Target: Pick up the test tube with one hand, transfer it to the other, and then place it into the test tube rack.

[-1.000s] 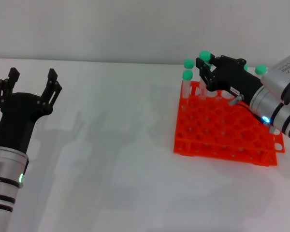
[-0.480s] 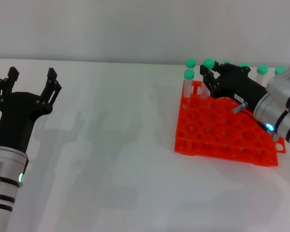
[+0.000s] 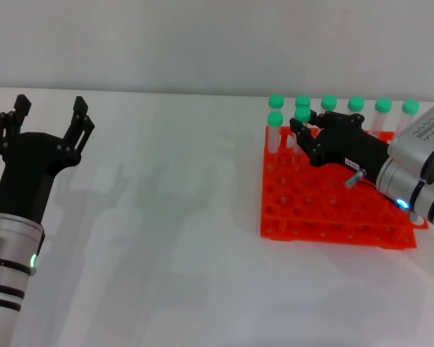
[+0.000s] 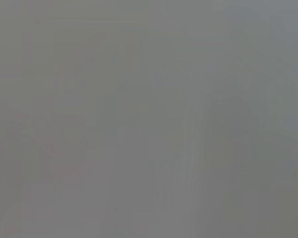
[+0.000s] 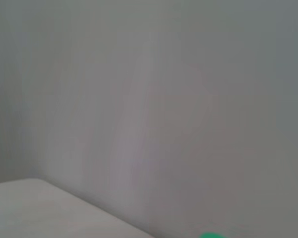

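Note:
The orange-red test tube rack [image 3: 325,210] stands on the white table at the right in the head view. My right gripper [image 3: 302,130] reaches over its back left part and is shut on a green-capped test tube [image 3: 302,114], held upright with its lower end down in the rack. My left gripper [image 3: 49,116] is open and empty, raised at the far left, far from the rack. A green cap edge [image 5: 211,235] shows in the right wrist view. The left wrist view shows only grey.
Several more green-capped tubes [image 3: 356,104] stand in the rack's back row, and one [image 3: 275,120] stands in the row in front at the left corner. The white table [image 3: 166,238] stretches between the two arms. A grey wall lies behind.
My right gripper has lowered the tube. The back row of tubes has come into view. My left arm has barely moved.

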You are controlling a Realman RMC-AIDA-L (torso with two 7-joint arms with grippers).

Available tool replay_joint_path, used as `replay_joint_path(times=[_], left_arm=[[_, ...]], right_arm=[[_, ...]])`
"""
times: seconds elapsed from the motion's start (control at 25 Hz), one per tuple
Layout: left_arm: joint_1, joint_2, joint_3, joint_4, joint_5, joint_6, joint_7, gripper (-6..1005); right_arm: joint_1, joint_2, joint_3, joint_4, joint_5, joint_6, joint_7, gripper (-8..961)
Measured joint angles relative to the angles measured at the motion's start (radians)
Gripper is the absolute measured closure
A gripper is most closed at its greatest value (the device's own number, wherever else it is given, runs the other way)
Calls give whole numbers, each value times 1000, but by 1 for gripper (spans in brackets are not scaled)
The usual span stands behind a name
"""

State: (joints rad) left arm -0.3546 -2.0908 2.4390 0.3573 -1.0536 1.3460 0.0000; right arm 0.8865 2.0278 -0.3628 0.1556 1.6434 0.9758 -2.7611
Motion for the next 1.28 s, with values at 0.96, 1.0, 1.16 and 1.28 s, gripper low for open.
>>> replay_joint_path(times=[0.96,1.0,1.16,1.28], left_arm=[[0,0,-24,-3,-4,0,0,125],[-1,0,-32,-5,-5,0,0,125],[-2,0,-41,-12,-7,6,-7,125],[-10,1,-43,-25,-6,8,-12,125]], right_arm=[[-280,-9,4,-149,42,326,219,312],[-305,-8,9,-161,77,339,214,311],[-385,-10,77,-169,251,326,175,306],[-417,-12,147,-171,328,295,122,303]])
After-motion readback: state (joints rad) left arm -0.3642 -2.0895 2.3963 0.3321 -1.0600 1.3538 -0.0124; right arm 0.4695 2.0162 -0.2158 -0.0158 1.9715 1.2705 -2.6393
